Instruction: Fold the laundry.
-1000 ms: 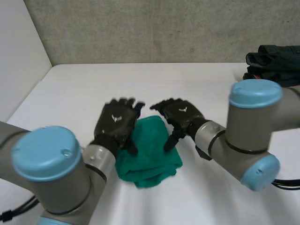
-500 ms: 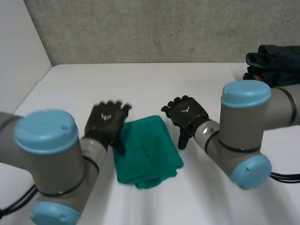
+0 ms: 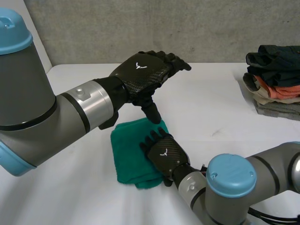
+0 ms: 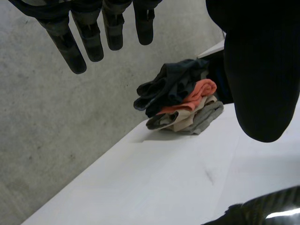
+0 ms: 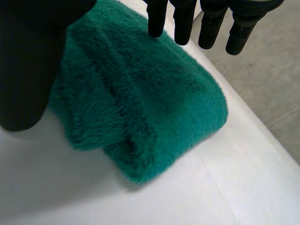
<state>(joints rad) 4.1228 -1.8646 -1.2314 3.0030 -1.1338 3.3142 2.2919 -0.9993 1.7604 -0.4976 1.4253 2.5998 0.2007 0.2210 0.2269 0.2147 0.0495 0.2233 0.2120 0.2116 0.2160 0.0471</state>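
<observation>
One folded green towel [image 3: 127,152] lies on the table [image 3: 211,108], long axis 12-to-6. Right hand [image 3: 164,154] fingers straight and apart over its 4 o'clock part. Left hand [image 3: 143,72] hovers high at 12, fingers relaxed, holding nothing.

White table [image 3: 220,108]: plain, flat top. Two items are borne directly on it.
1. Green towel [image 3: 125,152]: fluffy, folded into layers, laid flat near the front middle.
2. Stack of clothes [image 3: 275,79]: placed at the far right, well apart from the green towel; dark garments are piled on top, an orange one beneath, beige and grey lowest.
</observation>
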